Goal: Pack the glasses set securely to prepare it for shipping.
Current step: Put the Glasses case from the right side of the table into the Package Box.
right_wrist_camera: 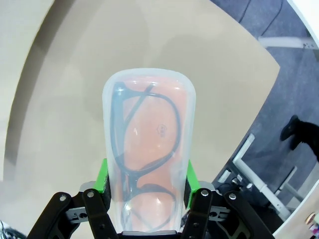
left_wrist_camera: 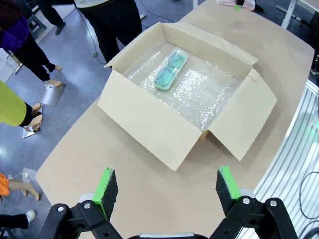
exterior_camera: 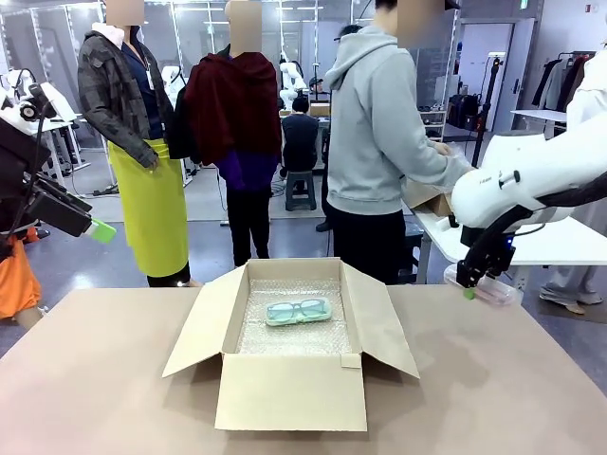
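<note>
An open cardboard box [exterior_camera: 289, 391] lined with bubble wrap stands mid-table. On its lining lies the mint-green case [exterior_camera: 298, 311] with spectacle frames showing through; the left wrist view shows this case [left_wrist_camera: 170, 70] from above. My right gripper [exterior_camera: 469, 284] hovers over the table's right edge, shut on the pale pink case [exterior_camera: 491, 289]. In the right wrist view that pink case [right_wrist_camera: 148, 144] sits upright between the green pads [right_wrist_camera: 103, 177], dark frames visible inside. My left gripper [left_wrist_camera: 167, 186] is open and empty, high above the table's left side [exterior_camera: 100, 229].
The box's four flaps [exterior_camera: 201, 327] stand open and splayed outwards. Bare brown tabletop [exterior_camera: 85, 379] lies around the box. Three people stand beyond the far edge, and a white table [exterior_camera: 560, 242] is at the back right.
</note>
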Robot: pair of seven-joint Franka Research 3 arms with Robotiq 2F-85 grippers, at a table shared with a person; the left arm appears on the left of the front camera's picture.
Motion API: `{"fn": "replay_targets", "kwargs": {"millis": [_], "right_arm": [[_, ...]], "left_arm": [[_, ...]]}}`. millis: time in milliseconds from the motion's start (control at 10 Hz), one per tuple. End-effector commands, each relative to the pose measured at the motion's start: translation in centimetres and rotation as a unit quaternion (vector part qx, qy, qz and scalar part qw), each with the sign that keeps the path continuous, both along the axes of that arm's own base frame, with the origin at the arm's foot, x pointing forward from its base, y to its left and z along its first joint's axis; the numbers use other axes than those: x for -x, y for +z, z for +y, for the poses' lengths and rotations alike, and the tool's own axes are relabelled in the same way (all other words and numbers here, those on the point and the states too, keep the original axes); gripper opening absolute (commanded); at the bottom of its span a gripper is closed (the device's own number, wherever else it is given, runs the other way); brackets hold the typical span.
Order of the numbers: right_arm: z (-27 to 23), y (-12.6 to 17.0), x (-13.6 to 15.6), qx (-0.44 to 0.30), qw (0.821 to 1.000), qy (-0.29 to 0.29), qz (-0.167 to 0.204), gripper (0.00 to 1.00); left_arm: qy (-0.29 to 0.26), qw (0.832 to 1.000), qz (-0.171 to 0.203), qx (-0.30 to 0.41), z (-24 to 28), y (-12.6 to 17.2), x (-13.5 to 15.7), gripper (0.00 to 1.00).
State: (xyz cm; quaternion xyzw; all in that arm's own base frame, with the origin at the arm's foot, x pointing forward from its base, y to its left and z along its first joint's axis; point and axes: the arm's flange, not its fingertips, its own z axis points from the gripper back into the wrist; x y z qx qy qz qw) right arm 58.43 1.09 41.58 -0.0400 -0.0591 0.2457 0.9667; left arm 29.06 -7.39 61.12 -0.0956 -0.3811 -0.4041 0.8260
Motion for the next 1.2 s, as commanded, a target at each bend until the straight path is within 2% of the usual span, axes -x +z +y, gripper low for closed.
{"fn": "replay_targets", "kwargs": {"millis": [0,300,700,1100], "right_arm": [[1.1,1.1,2.8,0.008,0.998,0.067,-0.006,0.64],[4.4,3.9,5.5,0.02,0.982,0.187,-0.006,0.64],[12.7,6.4,7.4,0.024,0.953,0.303,-0.013,0.64],[21.9,6.9,7.1,0.019,0.937,0.348,0.017,0.64]], "left_arm": [[-0.001,1.0,-0.001,0.001,0.0,0.0,0.1,1.0],[-0.001,1.0,-0.001,0.001,0.0,0.0,0.1,1.0],[-0.001,1.0,-0.001,0.001,0.0,0.0,0.1,1.0],[-0.001,1.0,-0.001,0.001,0.0,0.0,0.1,1.0]]}}
